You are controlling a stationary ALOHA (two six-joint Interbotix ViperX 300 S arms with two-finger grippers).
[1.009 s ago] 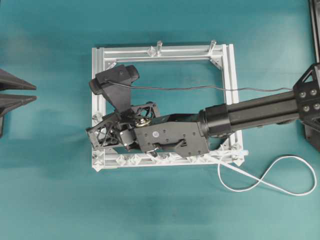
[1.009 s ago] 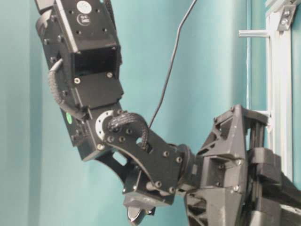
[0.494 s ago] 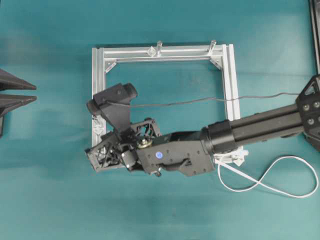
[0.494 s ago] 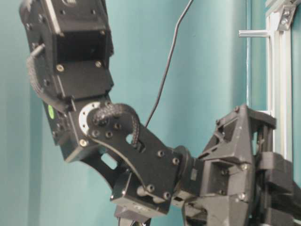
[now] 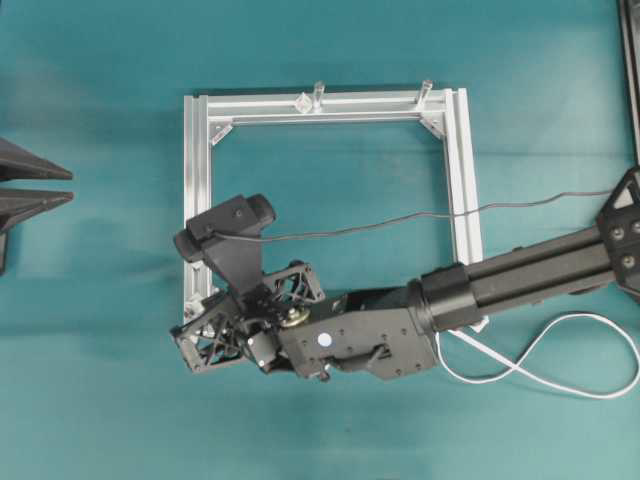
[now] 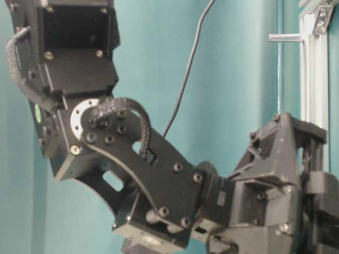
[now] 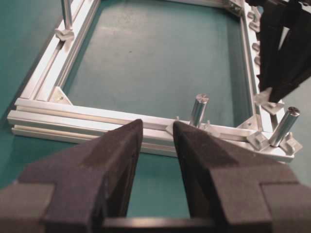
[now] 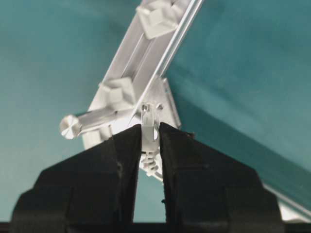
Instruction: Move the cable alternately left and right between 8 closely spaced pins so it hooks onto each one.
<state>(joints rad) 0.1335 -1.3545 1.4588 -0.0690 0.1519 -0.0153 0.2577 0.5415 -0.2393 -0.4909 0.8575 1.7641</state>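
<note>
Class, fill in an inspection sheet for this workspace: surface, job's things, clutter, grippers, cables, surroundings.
Surface: teal table, bare around the frame.
Job's things: white cable looped right of the aluminium frame; its plug sits between the right gripper's fingers; pin on the rail.
Clutter: nothing seen.
Grippers: right gripper shut on the plug; left gripper open, empty.
Cables: thin black wire crosses the frame.
Surroundings: grey posts on the frame.

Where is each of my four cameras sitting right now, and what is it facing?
Overhead: looks straight down on frame; right arm reaches across.
Table-level: side-on, turned a quarter; right arm close up.
Left wrist: behind left gripper, facing grey posts.
Right wrist: behind right gripper, shut on cable plug.
Shared: the frame.
</note>
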